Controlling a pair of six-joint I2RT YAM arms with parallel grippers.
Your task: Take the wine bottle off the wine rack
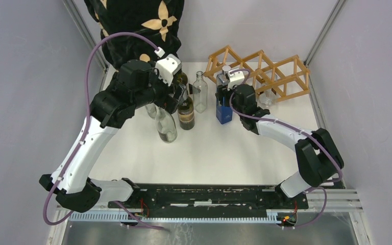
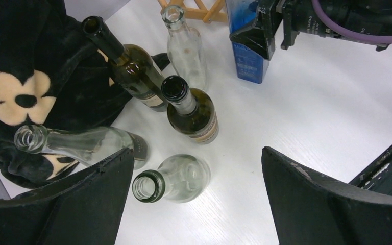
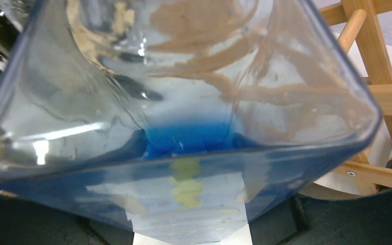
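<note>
The light wooden wine rack [image 1: 265,69] stands at the back right of the table; it also shows in the right wrist view [image 3: 372,66] and in the left wrist view [image 2: 196,9]. My right gripper [image 1: 224,98] is shut on a square blue-tinted bottle [image 1: 224,111] that stands upright just left of the rack. The bottle fills the right wrist view [image 3: 184,102] and also shows in the left wrist view [image 2: 247,58]. A clear bottle [image 1: 266,97] lies in the rack. My left gripper [image 2: 196,158] is open over a clear bottle [image 2: 176,178].
Two dark green bottles [image 2: 191,109] [image 2: 132,66] and two more clear bottles [image 2: 184,46] [image 2: 81,143] stand close together at the left centre. A black cloth with beige flowers [image 1: 138,25] is at the back left. Grey walls close in both sides.
</note>
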